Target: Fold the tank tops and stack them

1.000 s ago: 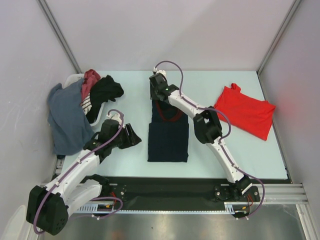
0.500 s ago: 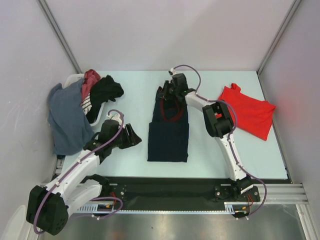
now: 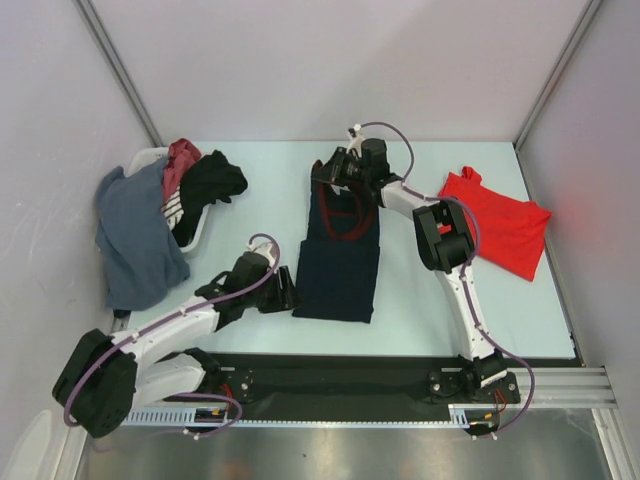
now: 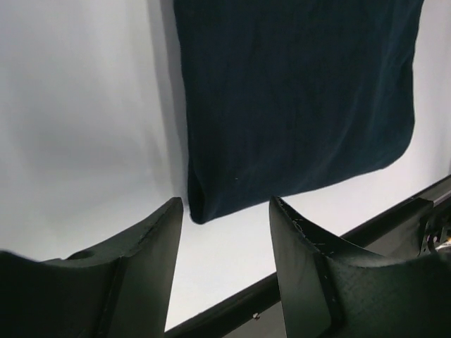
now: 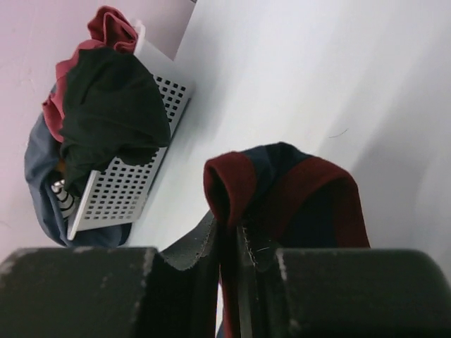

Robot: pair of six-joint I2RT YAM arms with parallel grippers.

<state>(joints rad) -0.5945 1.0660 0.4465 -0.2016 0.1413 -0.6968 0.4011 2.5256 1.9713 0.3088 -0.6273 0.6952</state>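
I see the dark navy cloth tank top (image 3: 338, 270) with maroon trim lying flat mid-counter, its long axis running from the near edge to the far edge: hem toward the arm bases, neck and straps pointing away from them. The right end effector (image 3: 335, 172) sits at that far end, its fingers (image 5: 204, 246) pressed together on a maroon-edged strap (image 5: 282, 190), which humps up off the pale counter (image 3: 260, 190). The left end effector (image 4: 225, 211) hovers low at the near left corner of the hem with its jaws apart and nothing between them. The bright red cloth tank top (image 3: 495, 225) lies well apart at the right side, set diagonally, with its straps toward the far left. At the far left stands the white perforated plastic basket (image 5: 134, 190), heaped with clothes.
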